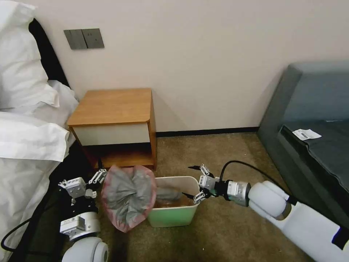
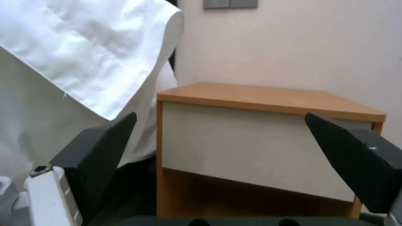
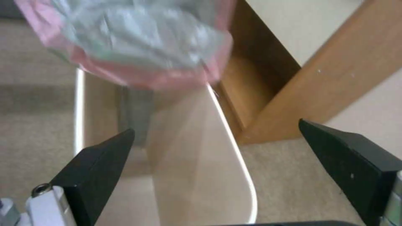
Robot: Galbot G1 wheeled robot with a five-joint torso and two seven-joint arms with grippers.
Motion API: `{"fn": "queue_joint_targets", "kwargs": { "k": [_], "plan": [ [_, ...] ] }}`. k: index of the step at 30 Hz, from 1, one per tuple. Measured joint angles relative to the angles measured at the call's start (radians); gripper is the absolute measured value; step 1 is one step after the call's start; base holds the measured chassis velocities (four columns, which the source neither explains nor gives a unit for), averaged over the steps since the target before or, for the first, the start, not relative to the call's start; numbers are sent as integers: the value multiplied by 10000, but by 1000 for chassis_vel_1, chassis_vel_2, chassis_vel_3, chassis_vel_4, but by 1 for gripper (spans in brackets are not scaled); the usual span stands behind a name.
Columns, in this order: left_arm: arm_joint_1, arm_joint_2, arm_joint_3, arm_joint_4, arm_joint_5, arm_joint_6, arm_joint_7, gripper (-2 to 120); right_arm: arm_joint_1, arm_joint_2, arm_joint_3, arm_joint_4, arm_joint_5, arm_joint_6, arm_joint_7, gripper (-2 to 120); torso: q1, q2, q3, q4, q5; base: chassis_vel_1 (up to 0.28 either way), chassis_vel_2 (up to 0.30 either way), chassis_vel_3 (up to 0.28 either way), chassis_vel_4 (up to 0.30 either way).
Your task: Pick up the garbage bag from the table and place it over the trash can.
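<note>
The garbage bag [image 1: 128, 196], crinkly grey with a pinkish rim, bulges over the left end of the trash can [image 1: 173, 216]. A grey fold of it lies inside the bin. My left gripper [image 1: 84, 177] stands open just left of the bag with nothing between its fingers. In the left wrist view it [image 2: 220, 115] faces the table [image 2: 268, 100]. My right gripper [image 1: 189, 181] is open over the bin's right end. In the right wrist view it [image 3: 215, 126] looks down at the cream rim [image 3: 234, 150] and the bag [image 3: 138, 40]. The table [image 1: 112, 107] stands behind the bin, its top bare.
White bed linen [image 1: 25, 138] hangs close on the left, beside my left arm. A dark grey sofa [image 1: 312, 127] with a paper slip [image 1: 306, 134] stands on the right. Open carpet [image 1: 218, 156] lies behind and to the right of the bin.
</note>
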Motion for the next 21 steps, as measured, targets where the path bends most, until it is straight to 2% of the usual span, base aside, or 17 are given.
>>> {"fn": "queue_joint_targets", "kwargs": {
  "k": [11, 14, 15, 18, 19, 21],
  "plan": [
    [69, -61, 20, -236, 138, 16, 17, 100, -386, 137, 523, 201, 454, 565, 8, 100, 1, 0, 0, 0, -1, 0, 0, 0, 0],
    [336, 97, 23, -1174, -488, 412, 50, 100, -793, 465, 1175, 301, 434, 914, 203, 100, 0, 0, 0, 1, -1, 0, 0, 0, 0],
    [336, 97, 23, -1174, -488, 412, 50, 100, -793, 465, 1175, 301, 434, 914, 203, 100, 0, 0, 0, 1, -1, 0, 0, 0, 0],
    [921, 503, -24, -3026, -2169, 1438, 106, 100, -1485, 945, 1972, 514, 429, 1509, 828, 100, 1, 0, -1, 1, -1, 0, 0, 0, 0],
    [921, 503, -24, -3026, -2169, 1438, 106, 100, -1485, 945, 1972, 514, 429, 1509, 828, 100, 1, 0, -1, 1, -1, 0, 0, 0, 0],
    [1210, 849, -5, -3763, -3384, 2267, 151, 100, -1801, 1297, 2209, 582, 339, 1798, 1428, 100, 0, 1, -2, 0, 5, 0, 0, 0, 0]
  ]
}}
